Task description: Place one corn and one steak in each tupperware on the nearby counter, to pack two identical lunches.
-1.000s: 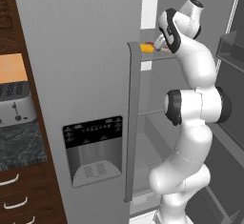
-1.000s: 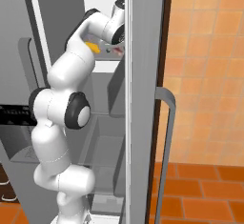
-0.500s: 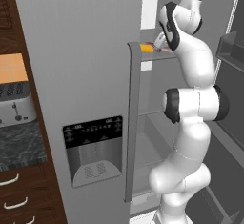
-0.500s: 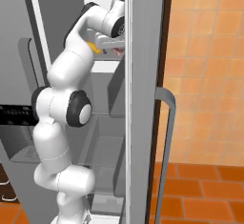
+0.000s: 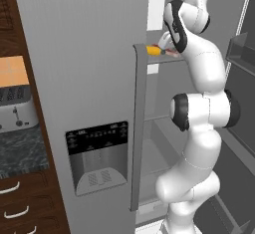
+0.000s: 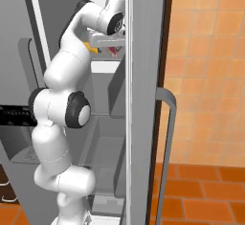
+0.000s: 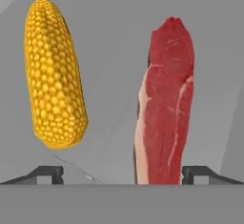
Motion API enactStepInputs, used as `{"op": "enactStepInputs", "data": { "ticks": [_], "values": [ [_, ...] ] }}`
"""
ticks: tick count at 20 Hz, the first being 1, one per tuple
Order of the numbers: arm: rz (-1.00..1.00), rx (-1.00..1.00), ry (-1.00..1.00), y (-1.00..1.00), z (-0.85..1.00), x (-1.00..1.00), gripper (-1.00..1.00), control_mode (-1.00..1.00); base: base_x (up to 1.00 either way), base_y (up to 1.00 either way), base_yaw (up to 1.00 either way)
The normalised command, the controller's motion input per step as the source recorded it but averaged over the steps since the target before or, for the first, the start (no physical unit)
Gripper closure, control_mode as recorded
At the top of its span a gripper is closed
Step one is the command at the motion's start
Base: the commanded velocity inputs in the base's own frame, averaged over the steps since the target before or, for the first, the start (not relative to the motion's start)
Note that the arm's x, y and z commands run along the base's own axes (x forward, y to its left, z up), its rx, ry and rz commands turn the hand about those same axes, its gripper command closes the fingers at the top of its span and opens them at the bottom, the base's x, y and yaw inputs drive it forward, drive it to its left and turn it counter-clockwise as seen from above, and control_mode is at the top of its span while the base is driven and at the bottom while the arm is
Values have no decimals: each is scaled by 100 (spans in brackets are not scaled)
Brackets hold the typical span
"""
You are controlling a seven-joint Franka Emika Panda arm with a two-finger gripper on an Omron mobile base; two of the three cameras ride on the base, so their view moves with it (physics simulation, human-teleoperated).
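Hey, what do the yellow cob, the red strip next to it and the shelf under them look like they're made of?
The corn looks like real kernels: bumpy, matte yellow rows. The steak looks like raw meat: moist red with pale fat streaks. The shelf is smooth, plain grey, probably plastic or coated metal; the render leaves that open.

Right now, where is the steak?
In the hand view the steak lies on the grey fridge shelf, right of the corn and apart from it, between the hand's open fingertips.
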Motion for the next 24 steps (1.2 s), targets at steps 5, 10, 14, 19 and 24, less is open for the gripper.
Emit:
{"op": "enactStepInputs", "data": {
  "ticks": [5, 10, 14, 19, 24],
  "values": [
    [-11, 2, -12, -23, 0, 0, -100, -100, 0, 0, 0],
    [-3, 2, -6, -8, -17, 0, -100, -100, 0, 0, 0],
    [0, 0, -7, 8, -45, 0, -100, -100, 0, 0, 0],
    [0, 0, -22, 7, -36, 5, -100, -100, 0, 0, 0],
    [0, 0, -9, 18, -29, 26, -100, -100, 0, 0, 0]
  ]
}}
